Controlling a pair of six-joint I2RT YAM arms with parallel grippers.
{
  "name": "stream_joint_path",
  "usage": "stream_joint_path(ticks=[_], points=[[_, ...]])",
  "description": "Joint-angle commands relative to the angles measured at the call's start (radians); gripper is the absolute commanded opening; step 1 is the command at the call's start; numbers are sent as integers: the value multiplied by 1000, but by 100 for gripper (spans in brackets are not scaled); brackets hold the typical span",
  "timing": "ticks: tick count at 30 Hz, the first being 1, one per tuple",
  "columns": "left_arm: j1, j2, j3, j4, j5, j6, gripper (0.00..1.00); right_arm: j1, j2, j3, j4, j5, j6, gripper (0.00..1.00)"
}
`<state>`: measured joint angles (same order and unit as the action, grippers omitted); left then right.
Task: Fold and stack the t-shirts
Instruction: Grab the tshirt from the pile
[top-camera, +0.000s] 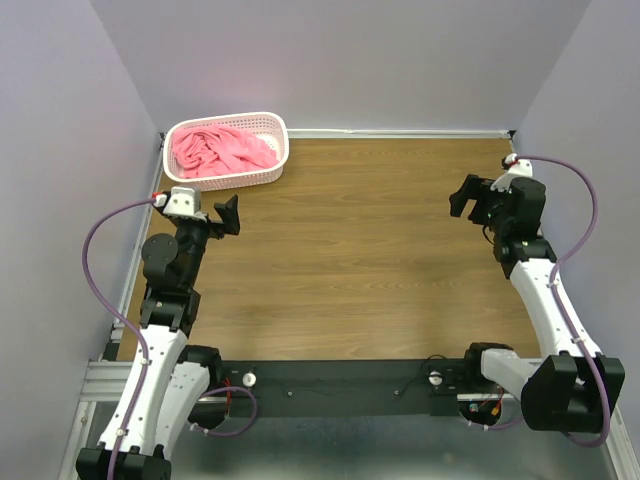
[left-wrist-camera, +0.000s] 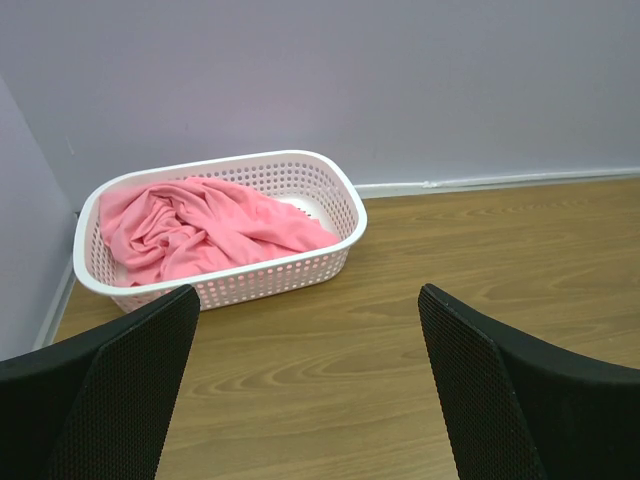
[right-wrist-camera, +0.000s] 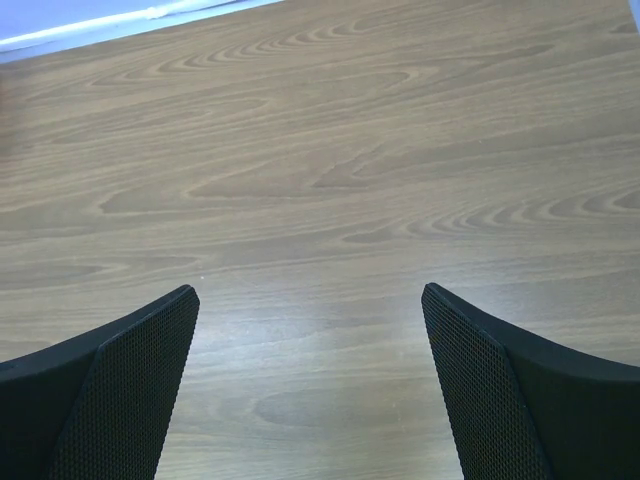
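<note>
t-shirt (left-wrist-camera: 205, 236) in basket (left-wrist-camera: 250, 283), beyond left end effector (left-wrist-camera: 305, 385)

One salmon-pink t-shirt (top-camera: 220, 150). One white basket (top-camera: 281, 150). One wooden desk (top-camera: 360, 260). Two end effectors, the left end effector (top-camera: 226, 215) and the right end effector (top-camera: 465, 196), each with two black fingers (left-wrist-camera: 120, 400).

T-shirt (left-wrist-camera: 205, 230) bunched, neck and label lost in folds, basket (left-wrist-camera: 250, 285) floor mostly covered, left pincer (left-wrist-camera: 308, 295) and right pincer (right-wrist-camera: 308, 295) cut by bottom edges
</note>
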<state>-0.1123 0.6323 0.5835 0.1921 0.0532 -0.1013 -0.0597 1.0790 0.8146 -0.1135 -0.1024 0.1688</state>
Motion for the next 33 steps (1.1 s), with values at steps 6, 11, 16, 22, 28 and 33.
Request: stream_joint_path(ticks=[6, 11, 16, 22, 28, 33], points=[[39, 111, 93, -5, 84, -115, 98, 0, -13, 83, -31, -378, -192, 100], [172, 275, 150, 18, 229, -380, 98, 0, -10, -11, -40, -560, -271, 100], [244, 573, 335, 4, 294, -564, 95, 0, -19, -12, -123, -566, -377, 100], [246, 961, 675, -191, 140, -621, 88, 0, -40, -9, -135, -623, -370, 100], [246, 1277, 996, -440, -45, -609, 86, 0, -39, -6, -138, -649, -356, 100], [243, 1466, 1154, -532, -115, -637, 78, 0, -27, -5, -141, -655, -353, 100]])
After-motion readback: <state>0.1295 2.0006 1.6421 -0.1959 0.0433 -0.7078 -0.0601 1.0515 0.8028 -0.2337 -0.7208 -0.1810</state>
